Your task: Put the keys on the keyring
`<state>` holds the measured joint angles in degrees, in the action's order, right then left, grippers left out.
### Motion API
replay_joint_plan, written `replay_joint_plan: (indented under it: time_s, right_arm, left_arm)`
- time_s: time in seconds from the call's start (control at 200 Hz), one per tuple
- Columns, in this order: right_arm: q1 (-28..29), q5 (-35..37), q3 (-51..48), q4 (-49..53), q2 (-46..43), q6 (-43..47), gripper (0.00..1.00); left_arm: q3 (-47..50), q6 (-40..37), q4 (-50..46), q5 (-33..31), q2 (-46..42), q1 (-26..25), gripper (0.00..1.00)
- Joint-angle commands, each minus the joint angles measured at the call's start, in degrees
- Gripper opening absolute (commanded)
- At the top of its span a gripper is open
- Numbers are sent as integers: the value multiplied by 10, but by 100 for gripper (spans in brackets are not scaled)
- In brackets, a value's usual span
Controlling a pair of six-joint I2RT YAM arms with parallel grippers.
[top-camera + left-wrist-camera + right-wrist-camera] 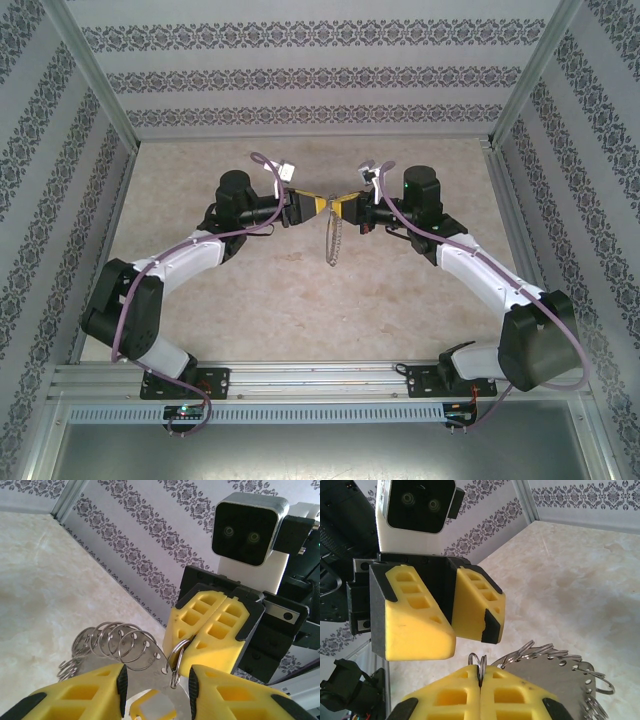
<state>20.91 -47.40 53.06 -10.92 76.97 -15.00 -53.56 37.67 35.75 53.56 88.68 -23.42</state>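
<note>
Right gripper [480, 682] has its two yellow fingers pressed flat together, clamped on a small ring [479, 661] whose loop stands up out of the seam between them. The left wrist view shows that seam head-on: the right gripper [207, 650] pinches the small ring [176, 655], which passes through a corner hole of the keyring [150, 690]. The keyring is a flat grey metal plate with a row of holes along its edge and a thin wire ring through each, and it hangs from the right gripper. In the right wrist view the keyring [555, 680] lies just beside the closed fingers, its rings fanned along the rim. From above, the right gripper [345, 207] is raised over the pale marbled tabletop [250, 300], and the keyring [332, 240] dangles from its tip like a short chain, clear of that surface. Left gripper [313, 205] faces the right gripper tip to tip, very near it. Its own camera shows the left gripper [157, 680] with its fingers [75, 697] apart and the gap empty, the plate hanging beyond them. Seen from the right gripper, the left gripper [465, 637] sits directly opposite, just beyond the small ring.
</note>
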Motion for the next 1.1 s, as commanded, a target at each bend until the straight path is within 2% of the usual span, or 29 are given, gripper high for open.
replay_joint_plan:
  time_s: [0.0,0.235,0.46,0.63,0.784,0.904,1.099]
  right_arm:
    - [9,-12,-2,-24,-4,8,0]
    - [9,-11,-4,-24,-3,10,0]
    - [9,-9,-4,-22,0,13,0]
    - [2,-8,-7,-21,0,14,0]
    - [-1,-8,-11,-20,-2,13,0]
    - [-3,-8,-13,-21,-3,13,0]
    - [-7,-8,-15,-21,-4,13,0]
  left_arm:
    - [-4,26,55,25,10,-13,38]
    - [-10,29,60,27,14,-26,37]
    - [-5,31,65,27,11,-29,28]
    - [1,22,58,19,1,-29,28]
    - [3,13,49,10,-5,-29,34]
    - [3,11,46,8,-7,-29,33]
    - [6,8,50,8,-10,-29,23]
